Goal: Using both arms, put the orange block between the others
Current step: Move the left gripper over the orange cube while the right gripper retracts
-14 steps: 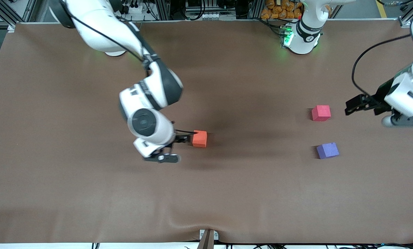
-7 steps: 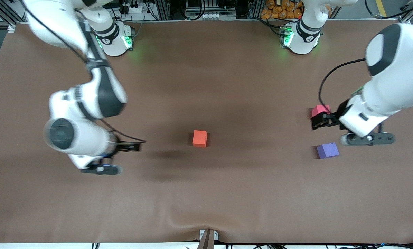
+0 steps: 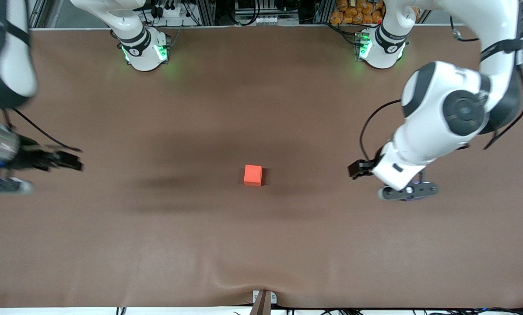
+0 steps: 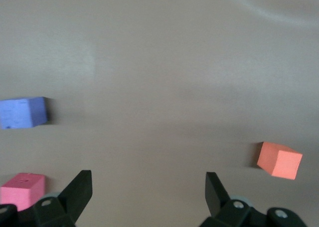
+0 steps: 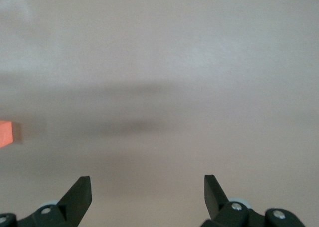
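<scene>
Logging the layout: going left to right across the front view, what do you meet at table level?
Right tool, open and empty → orange block alone on the brown table → left tool, open, reaching toward the block.

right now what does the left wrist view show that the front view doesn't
Only the left wrist view shows the pinkish-red cube and the purple-blue cube clearly; in the front view the left arm covers them. It also shows the left claw open and empty.

Only the front view shows the right claw, over the right arm's end of the table, and both green-lit bases.

Both show the orange block lying free on the brown table, apart from either claw.
</scene>
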